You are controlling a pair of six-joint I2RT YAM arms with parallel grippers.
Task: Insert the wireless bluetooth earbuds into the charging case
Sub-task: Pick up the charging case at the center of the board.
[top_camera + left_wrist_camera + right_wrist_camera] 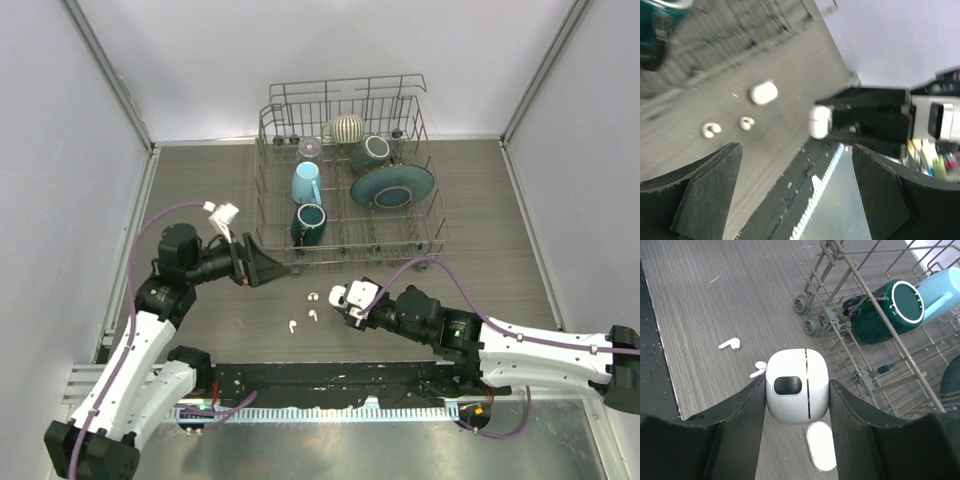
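Dish rack [275,200] holding mugs [309,224] and a plate [392,186].
My right gripper [797,390] clamps the charging case [796,385]; earbuds [730,344] lie just left; left gripper [278,268] gapes.

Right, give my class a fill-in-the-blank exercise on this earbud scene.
1. The right gripper is ___ on the white case.
2. The left gripper stands ___ and empty.
3. Both earbuds lie on the table, not yet ___ the case.
Missing words: shut; open; inside.

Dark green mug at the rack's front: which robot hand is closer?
Left. The left gripper hangs near-left of the mug, outside the rack; the right gripper is farther, toward the near edge.
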